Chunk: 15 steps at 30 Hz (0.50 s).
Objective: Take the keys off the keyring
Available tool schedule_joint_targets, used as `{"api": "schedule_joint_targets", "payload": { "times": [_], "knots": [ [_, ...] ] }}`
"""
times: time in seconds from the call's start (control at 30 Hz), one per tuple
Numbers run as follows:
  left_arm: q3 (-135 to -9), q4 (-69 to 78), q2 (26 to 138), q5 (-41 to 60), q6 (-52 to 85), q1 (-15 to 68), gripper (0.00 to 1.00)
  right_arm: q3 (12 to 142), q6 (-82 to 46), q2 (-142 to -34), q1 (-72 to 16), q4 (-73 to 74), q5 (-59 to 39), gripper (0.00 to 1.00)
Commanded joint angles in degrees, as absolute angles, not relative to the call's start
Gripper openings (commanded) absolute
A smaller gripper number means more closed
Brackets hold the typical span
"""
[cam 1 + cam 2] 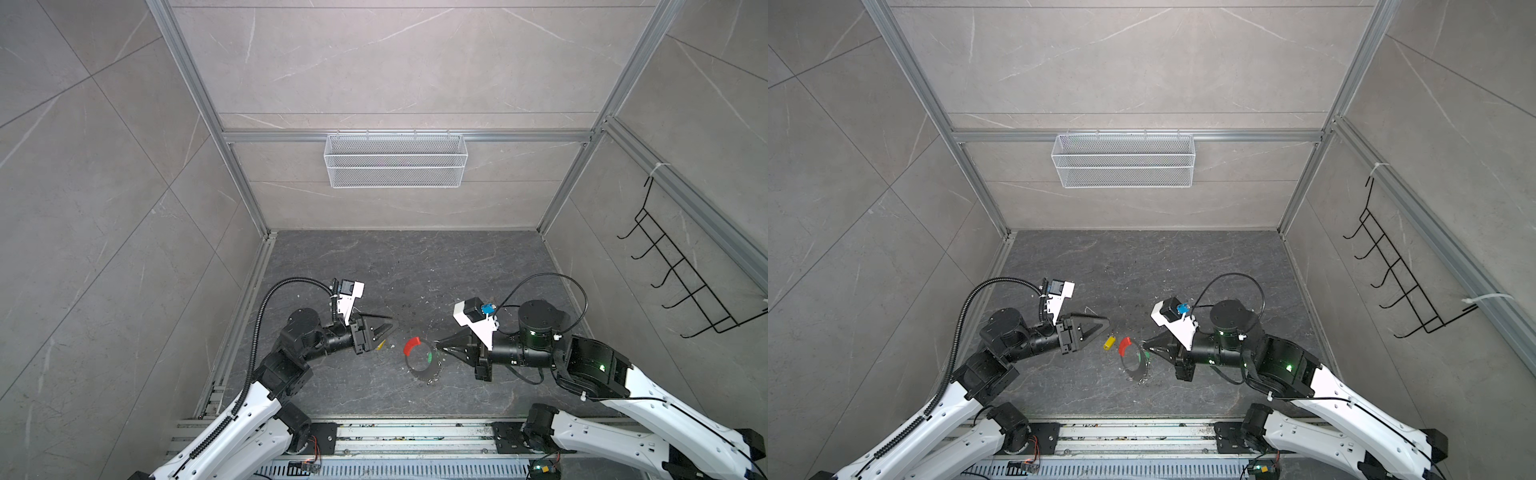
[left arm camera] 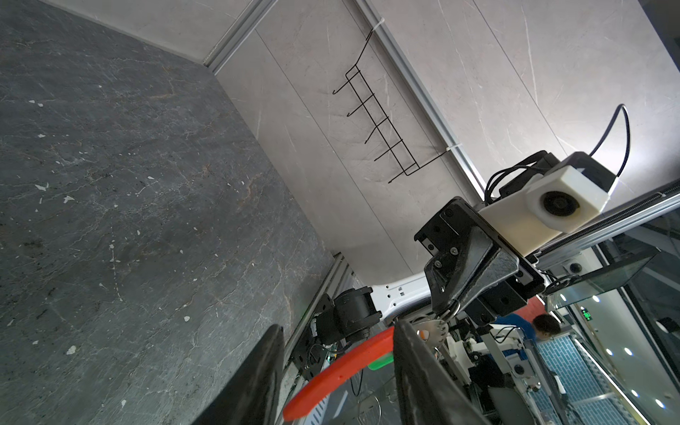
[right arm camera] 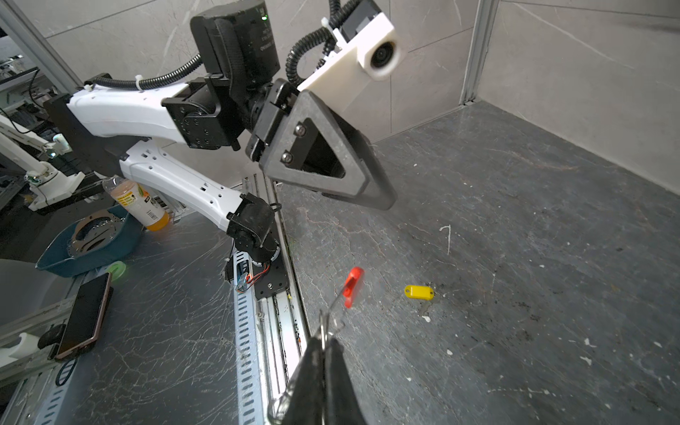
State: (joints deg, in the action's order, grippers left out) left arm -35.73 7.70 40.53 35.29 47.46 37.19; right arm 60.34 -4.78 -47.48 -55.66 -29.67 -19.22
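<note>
Right wrist view: right gripper (image 3: 325,340) is clamped tight on the keyring (image 1: 1124,345) wire, and the red sleeve (image 3: 352,285) sticks out past its tips. Left gripper (image 2: 336,325) is released, jaws partway apart. It grips nothing and touches nothing, and hangs above the floor (image 1: 374,270) facing the right one.

Yellow key (image 1: 1109,342) lies flat on the floor, off the keyring, between the left tips and the sleeve. Green key (image 2: 379,363) sits at the hoop, just beside the right jaws.

Writing: we can't read the print on the left arm's motor housing (image 3: 254,36) or the bottle (image 3: 141,204) label, both too small.

Around: mesh basket (image 1: 395,160) on the back wall, hook rack (image 1: 683,266) on the right wall. Phone (image 3: 86,316) and blue tub (image 3: 48,254) sit outside the cell by the rail.
</note>
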Motion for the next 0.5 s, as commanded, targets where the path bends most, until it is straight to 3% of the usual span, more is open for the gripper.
{"api": "schedule_joint_targets", "payload": {
  "times": [0.0, 0.47],
  "knots": [
    [-36.9, 9.0, 40.1, 37.2, 44.8, 37.6, 0.52, 61.5, -7.7, -47.9, -55.9, -26.8, -17.1, 0.00],
    [-31.6, 12.0, 40.1, 33.3, 45.6, 37.8, 0.57, 60.7, -15.7, -47.3, -59.1, -23.3, -0.7, 0.00]
  ]
}}
